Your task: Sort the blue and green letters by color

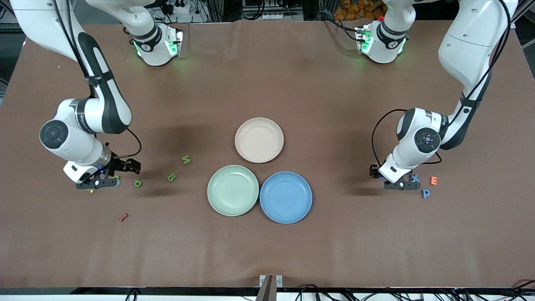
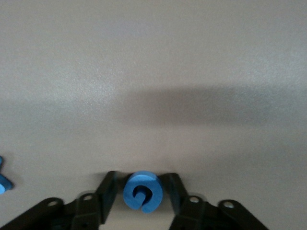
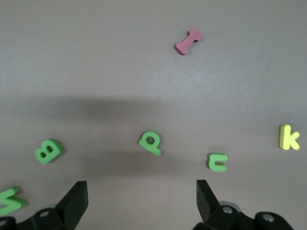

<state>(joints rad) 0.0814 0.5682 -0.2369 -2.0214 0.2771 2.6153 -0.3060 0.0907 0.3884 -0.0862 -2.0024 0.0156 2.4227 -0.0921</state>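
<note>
A blue letter G [image 2: 142, 191] lies on the table with my left gripper [image 2: 141, 178] closing on it, one finger on each side. That gripper [image 1: 402, 184] is low at the end of the arm on the right of the front view, beside a blue X [image 1: 415, 178] and a blue P [image 1: 425, 193]. My right gripper [image 3: 140, 184] stands open over bare table with nothing between its fingers. Green letters lie by it: a B [image 3: 47, 151], a P [image 3: 150, 142], a small u [image 3: 217, 162] and an M [image 3: 9, 201]. In the front view the right gripper [image 1: 100, 182] is at the end of the arm on the left.
Three plates sit mid-table: beige [image 1: 259, 125], green [image 1: 217, 190], blue [image 1: 301, 198]. An orange E [image 1: 434, 180] lies by the blue letters. A yellow k [image 3: 289, 137] and a dark red letter [image 3: 188, 41] lie near the green ones.
</note>
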